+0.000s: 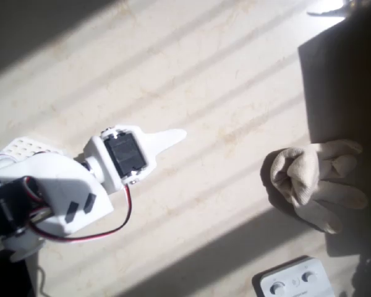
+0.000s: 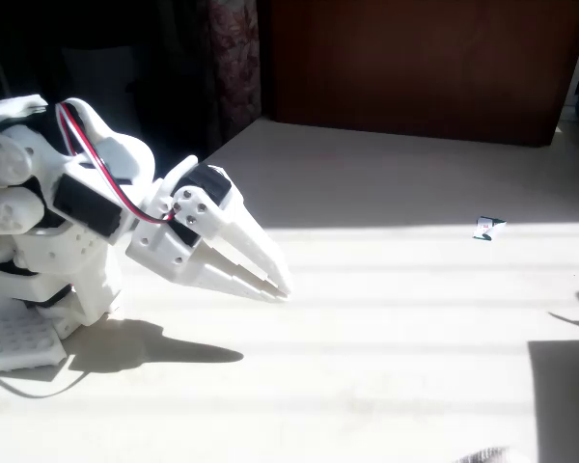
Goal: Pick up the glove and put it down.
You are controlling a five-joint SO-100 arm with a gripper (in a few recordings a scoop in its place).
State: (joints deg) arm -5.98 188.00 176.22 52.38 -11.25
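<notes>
Sun-striped, the pale counter [image 1: 191, 68] carried the glove [image 1: 315, 179] crumpled near its right edge in the overhead view, well apart from my hand [image 2: 275, 280], which hung clenched and holding nothing, so I judged pick-up and put-down were both done.

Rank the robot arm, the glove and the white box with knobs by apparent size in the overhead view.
1. Robot arm, though it sits nearer the camera, which inflates it.
2. Glove.
3. White box with knobs, cut off by the frame edge, so its full size is unsure.
</notes>
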